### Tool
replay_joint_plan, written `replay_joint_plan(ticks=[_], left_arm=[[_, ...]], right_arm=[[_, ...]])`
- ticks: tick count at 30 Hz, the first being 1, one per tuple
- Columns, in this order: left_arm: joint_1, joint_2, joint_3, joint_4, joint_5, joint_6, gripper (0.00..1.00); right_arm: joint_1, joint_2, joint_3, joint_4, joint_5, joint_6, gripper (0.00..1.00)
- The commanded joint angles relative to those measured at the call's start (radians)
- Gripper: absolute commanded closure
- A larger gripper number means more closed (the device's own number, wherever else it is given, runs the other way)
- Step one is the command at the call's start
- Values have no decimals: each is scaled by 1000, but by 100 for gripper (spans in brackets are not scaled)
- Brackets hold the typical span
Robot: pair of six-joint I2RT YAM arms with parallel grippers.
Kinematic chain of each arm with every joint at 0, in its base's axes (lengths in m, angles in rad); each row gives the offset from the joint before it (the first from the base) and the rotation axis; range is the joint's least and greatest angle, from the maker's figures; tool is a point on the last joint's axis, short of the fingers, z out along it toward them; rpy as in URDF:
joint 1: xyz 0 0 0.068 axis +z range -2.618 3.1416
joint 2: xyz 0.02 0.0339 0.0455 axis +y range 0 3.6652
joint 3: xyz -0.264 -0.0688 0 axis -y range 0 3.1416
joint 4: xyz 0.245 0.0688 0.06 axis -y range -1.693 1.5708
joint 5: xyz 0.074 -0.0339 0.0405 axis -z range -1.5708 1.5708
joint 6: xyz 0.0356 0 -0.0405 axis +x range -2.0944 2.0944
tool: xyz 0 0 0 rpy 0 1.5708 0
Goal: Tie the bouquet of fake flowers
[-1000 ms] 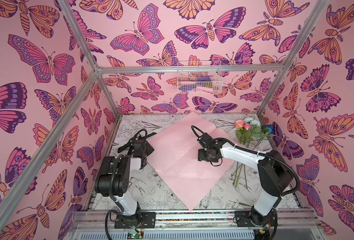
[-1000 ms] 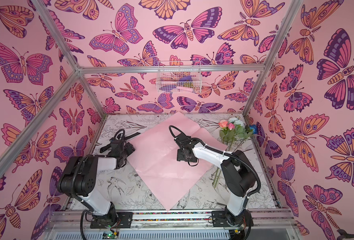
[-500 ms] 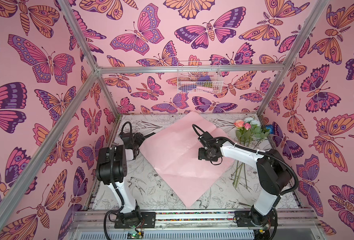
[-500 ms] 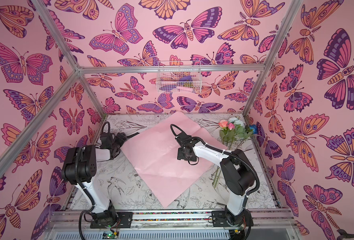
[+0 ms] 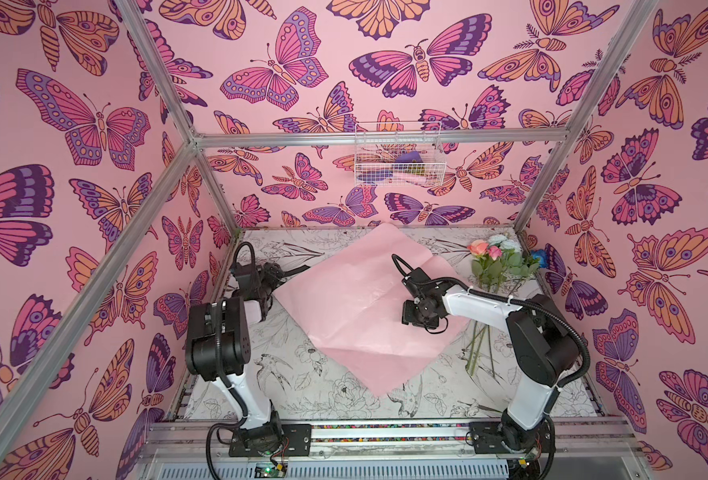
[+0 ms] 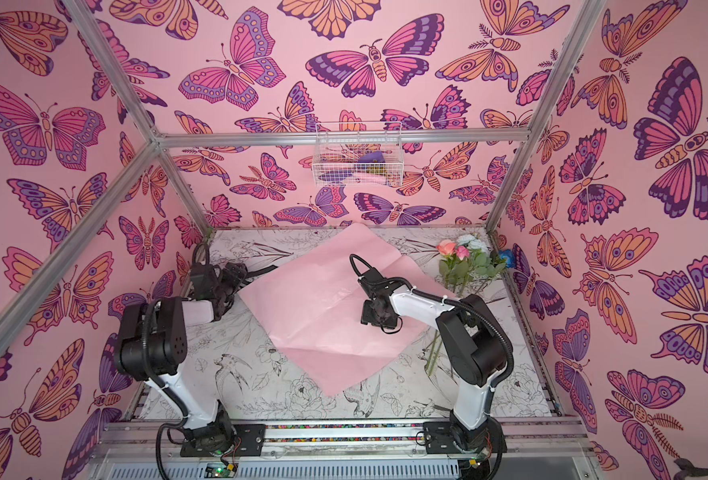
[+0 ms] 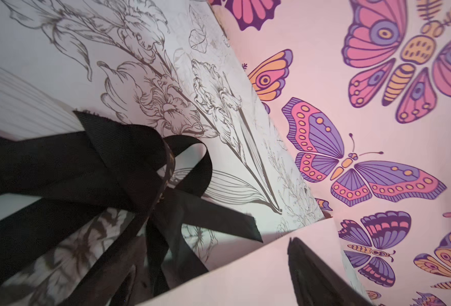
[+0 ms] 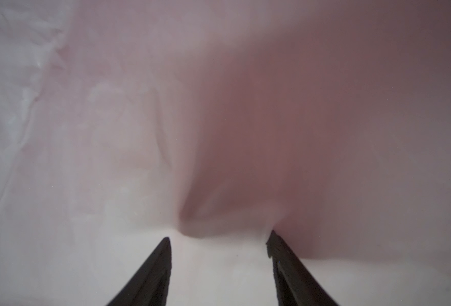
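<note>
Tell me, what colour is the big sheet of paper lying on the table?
The paper is plain pale pink; it shows best in a top view.

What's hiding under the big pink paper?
Only the table with its flower drawings shows around the pink paper. The paper is not see-through, so anything beneath it is hidden. The stems of the bouquet lie by its right edge; whether they slip under, I cannot tell.

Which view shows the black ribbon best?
The left wrist view: the black ribbon is close up, loops and cut ends clear. Both top views show only a sliver by the left arm; the right wrist view, just pink paper.
</note>
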Motion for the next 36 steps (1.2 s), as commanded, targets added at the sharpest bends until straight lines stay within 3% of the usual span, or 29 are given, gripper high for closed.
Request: replay_joint_plan(ticks=[1, 7, 18, 25, 36], left_arm=[[-5, -113, -53, -47, -3, 47, 10], [-86, -320, -136, -185, 49, 55, 5], [-418, -548, -356, -278, 244, 49, 20], [-569, -501, -417, -310, 227, 45, 25], [-592, -401, -450, -308, 188, 54, 32]], right_arm=[[0, 6, -15, 25, -19, 16, 41], [0, -23, -65, 20, 15, 30, 41], [-1, -57, -119, 40, 47, 38, 41], [-1, -70, -131, 22, 83, 54, 41], [-27, -140, -220, 32, 100, 93, 41]])
